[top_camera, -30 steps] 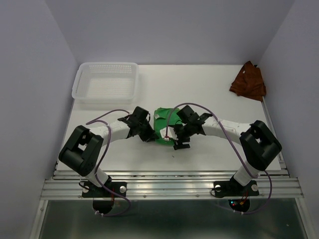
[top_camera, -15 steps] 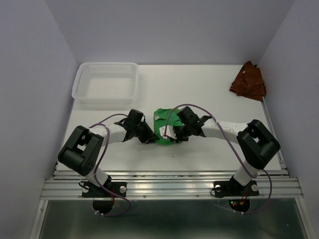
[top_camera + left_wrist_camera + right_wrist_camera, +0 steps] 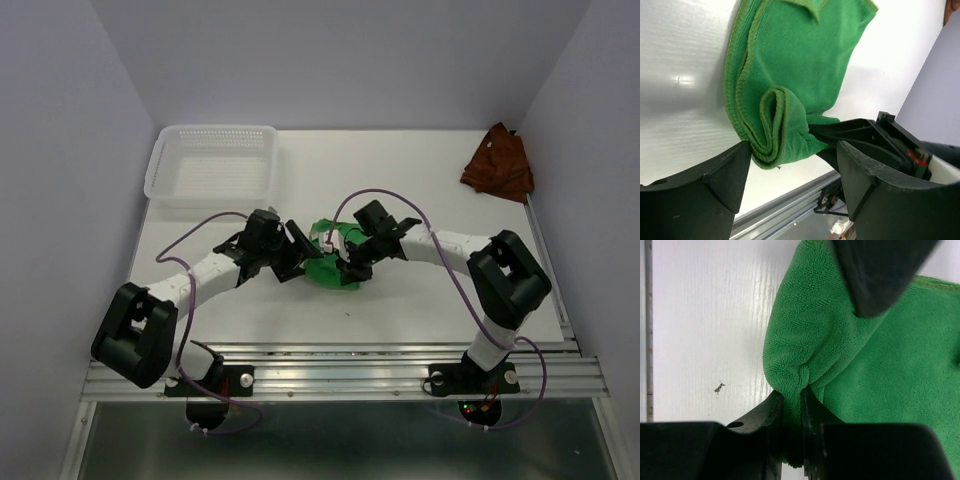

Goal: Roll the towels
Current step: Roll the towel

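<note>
On table (image 3: 430, 300), centre, a little toward 6 o'clock:

Item 1: green towel (image 3: 333, 262). Partly rolled. The rolled portion sits at its 6 o'clock edge, and the flat remainder spreads toward 12 o'clock. The roll's long axis runs roughly 9 to 3 o'clock, spanning the gap between the two grippers. Its open spiral end points to 9 o'clock.

Item 2: left gripper (image 3: 298, 252). Sits just at 9 o'clock of the roll. Spread wide and holding nothing. In the wrist view the spiral end lies straight ahead between the jaws, with neither clearly touching the cloth.

Item 3: right gripper (image 3: 791, 395). Sits on the roll toward 3 o'clock. Closed tight, with a small fold of the green cloth pinched at the fingertips.

Item 4: rust towel (image 3: 498, 165). Lies at 1 to 2 o'clock near the far right edge, crumpled and not rolled, with no clear long axis. It is well apart from both grippers, and the right arm is nearer.

Item 5: basket (image 3: 212, 170). White and perforated, at 10 to 11 o'clock.

Assessment: the roll is under way on the green towel only. The next move likely turns on the left jaws closing on the spiral end, which is already in line with them. Both ends could then carry the roll toward 12 o'clock together.
</note>
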Robot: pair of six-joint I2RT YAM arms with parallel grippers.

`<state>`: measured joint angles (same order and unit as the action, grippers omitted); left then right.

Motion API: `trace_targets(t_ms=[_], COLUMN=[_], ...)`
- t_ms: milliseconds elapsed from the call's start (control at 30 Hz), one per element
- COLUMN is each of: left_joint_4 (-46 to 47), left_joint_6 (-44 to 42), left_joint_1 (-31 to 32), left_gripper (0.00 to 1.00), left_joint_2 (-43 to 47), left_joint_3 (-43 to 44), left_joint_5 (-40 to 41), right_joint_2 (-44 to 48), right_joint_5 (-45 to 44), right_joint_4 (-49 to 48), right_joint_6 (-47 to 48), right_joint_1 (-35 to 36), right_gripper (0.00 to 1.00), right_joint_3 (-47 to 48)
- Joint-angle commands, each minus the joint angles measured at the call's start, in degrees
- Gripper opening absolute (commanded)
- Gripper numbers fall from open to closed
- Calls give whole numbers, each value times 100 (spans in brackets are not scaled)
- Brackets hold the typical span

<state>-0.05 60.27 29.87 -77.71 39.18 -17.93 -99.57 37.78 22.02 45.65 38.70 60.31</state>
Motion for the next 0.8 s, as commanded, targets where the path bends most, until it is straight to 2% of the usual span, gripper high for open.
trace_targets(t_ms=[0,333,433,567,767], left_joint_4=[-425,-654,-575,-155,251], left_joint_6=[-410,-683,-736,-824,-885], left_joint_1=[-7,-16,-7,-7,10], left_gripper=[80,81,81,81,81], left_joint_2=[247,125,72,10,-42], left_joint_3=[354,503,433,301,213], left_joint_5=[457,686,669,511,405], right_joint_2=[-194,-835,-1020,-1205,-1381], right_joint_5=[1169,2470,2690,2849,2805], right_joint_4=[197,136,-118,-680,-944], right_joint_6=[-855,-1716,-2400,-2973,-3394], right_joint_1=[-398,-933,-1135,-1259,-1321], right_gripper=[1,1,1,1,1], right_joint_3=[323,578,710,578,525])
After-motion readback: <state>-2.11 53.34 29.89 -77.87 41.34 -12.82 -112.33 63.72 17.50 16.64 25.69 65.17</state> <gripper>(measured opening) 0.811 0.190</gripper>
